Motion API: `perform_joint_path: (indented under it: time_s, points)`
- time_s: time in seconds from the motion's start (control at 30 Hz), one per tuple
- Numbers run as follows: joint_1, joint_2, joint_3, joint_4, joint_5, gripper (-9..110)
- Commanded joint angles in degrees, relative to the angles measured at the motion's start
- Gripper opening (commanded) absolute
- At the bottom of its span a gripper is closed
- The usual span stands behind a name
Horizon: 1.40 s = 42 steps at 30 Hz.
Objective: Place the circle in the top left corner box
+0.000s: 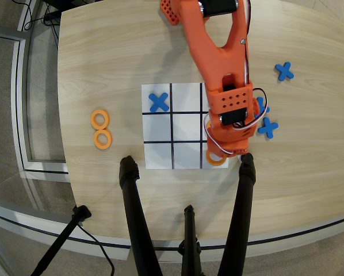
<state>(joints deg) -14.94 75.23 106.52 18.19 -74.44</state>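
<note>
The circle [216,163], a flat orange ring, lies low in the bottom right cell of the white three-by-three sheet [186,155] in the overhead view. That plain white cell is the top left corner box [225,165] as seen from my base. My gripper [221,154] hangs right over the ring's upper half, and the orange wrist hides its fingers, so I cannot tell whether they still hold the ring. A blue X [159,102] sits in the sheet's upper left cell as this view shows it.
Two more orange rings [100,119] [103,138] lie left of the sheet. Blue X pieces [285,71] [268,127] [262,106] lie right of it. Black stand legs [132,207] [242,201] rise at the table's near edge, close to the sheet's lower corners.
</note>
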Motion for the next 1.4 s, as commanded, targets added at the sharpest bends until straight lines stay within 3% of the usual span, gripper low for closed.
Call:
perform_joint_path:
  time_s: [0.0, 1.23, 1.37]
  points:
    - [0.35, 0.70, -1.32, 0.18, -0.18, 0]
    - [0.79, 2.55, -0.44, 0.97, -0.35, 6]
    - [1.76, 8.35, -0.62, 8.17, 0.09, 6]
